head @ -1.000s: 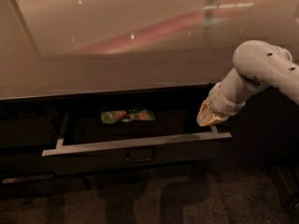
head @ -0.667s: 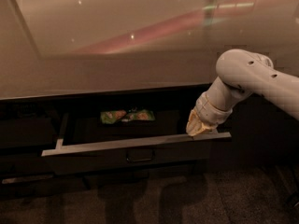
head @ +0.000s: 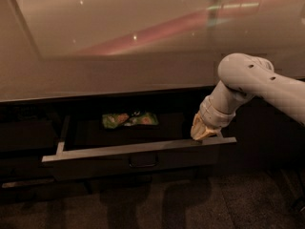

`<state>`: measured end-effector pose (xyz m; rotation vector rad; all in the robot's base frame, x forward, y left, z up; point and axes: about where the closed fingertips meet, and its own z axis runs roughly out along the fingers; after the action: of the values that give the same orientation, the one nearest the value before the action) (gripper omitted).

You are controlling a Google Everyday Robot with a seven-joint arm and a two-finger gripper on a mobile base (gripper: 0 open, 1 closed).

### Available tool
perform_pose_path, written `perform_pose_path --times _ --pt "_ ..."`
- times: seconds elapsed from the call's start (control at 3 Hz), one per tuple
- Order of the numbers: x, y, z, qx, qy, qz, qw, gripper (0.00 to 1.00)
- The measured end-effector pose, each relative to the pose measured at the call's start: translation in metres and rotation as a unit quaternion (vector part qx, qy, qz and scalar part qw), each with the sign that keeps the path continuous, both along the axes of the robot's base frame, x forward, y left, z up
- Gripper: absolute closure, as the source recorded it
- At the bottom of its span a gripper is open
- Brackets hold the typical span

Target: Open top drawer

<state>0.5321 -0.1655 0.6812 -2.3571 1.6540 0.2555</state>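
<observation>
The top drawer (head: 109, 162) stands pulled out under the counter, its dark front carrying a small loop handle (head: 143, 162) at the centre and a pale metal rim along the top. Inside lies a green snack bag (head: 129, 119) toward the back. My gripper (head: 202, 132) hangs at the end of the white arm, right above the right end of the drawer's front rim, its yellowish fingertips touching or almost touching the rim. It is well to the right of the handle.
A glossy beige countertop (head: 143, 56) spans the view above the drawer. Dark cabinet panels (head: 28, 137) flank the drawer on the left and right. Dark floor (head: 152, 204) lies below, with shadows on it.
The arm swung left and came closer to the camera, carrying the gripper slightly left along the right end of the drawer rim. The drawer is open slightly further than before.
</observation>
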Motion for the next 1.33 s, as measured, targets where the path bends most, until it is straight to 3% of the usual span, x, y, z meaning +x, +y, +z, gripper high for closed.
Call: perform_pose_path --times 0.33,1.0,1.33 --pt "0.0 0.0 0.0 0.0 0.0 0.0 1.0 1.0" --pt "0.014 -0.019 -0.019 0.005 0.035 -0.023 0.9991 1.0" --pt "0.014 -0.019 -0.019 0.005 0.035 -0.023 0.9991 1.0"
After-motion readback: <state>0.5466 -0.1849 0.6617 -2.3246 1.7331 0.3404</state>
